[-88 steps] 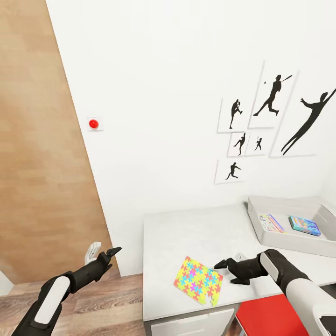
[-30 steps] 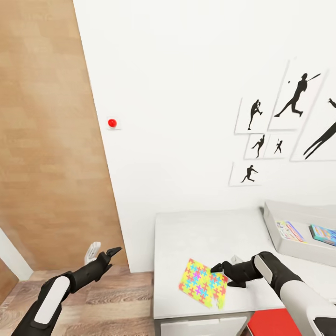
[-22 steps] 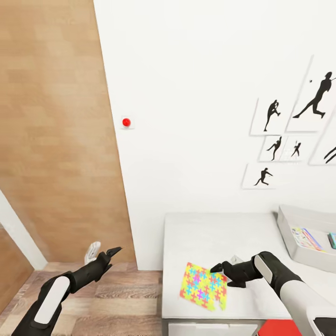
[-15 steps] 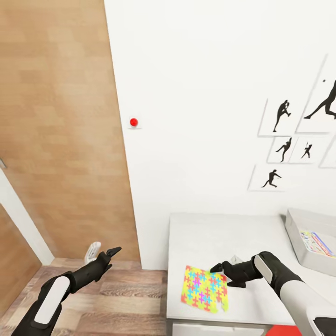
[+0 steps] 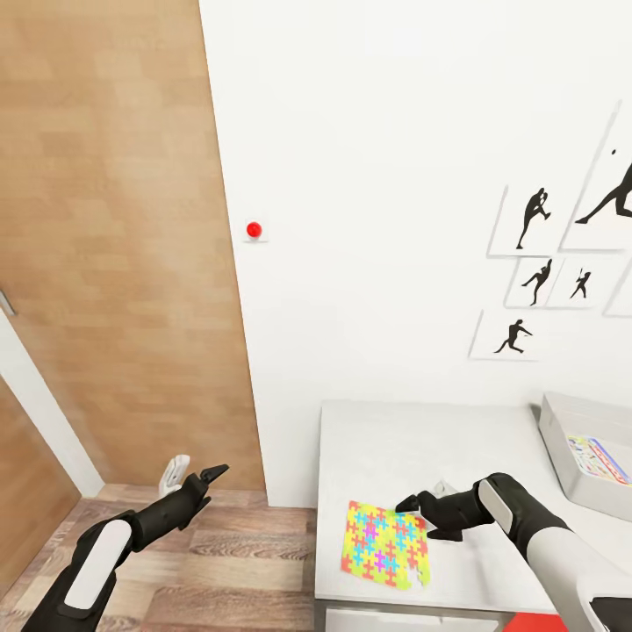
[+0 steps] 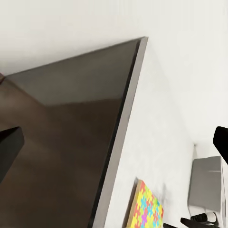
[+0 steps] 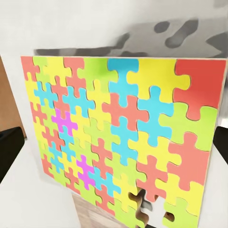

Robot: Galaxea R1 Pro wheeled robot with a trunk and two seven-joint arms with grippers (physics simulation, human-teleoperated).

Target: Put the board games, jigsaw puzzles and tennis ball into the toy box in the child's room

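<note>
Puzzle (image 5: 385, 543) lies flat at front edge of worktop (image 5: 412, 439), corner overhanging. Thin, stiff, light, likely slippery; best pinch overhanging edge. Right claw (image 5: 411, 504) open, hovers above it; left claw (image 5: 207, 477) open, empty.

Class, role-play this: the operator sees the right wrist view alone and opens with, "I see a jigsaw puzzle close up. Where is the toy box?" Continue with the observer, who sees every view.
Observer: In the head view the toy box sits on the table at the picture's right edge, apart from the jigsaw puzzle.
Operator: Anything in it?
Observer: A flat colourful box lies inside.
Operator: Where is the other arm?
Observer: The left gripper hangs over the wood floor beside the table, jaws open.
</note>
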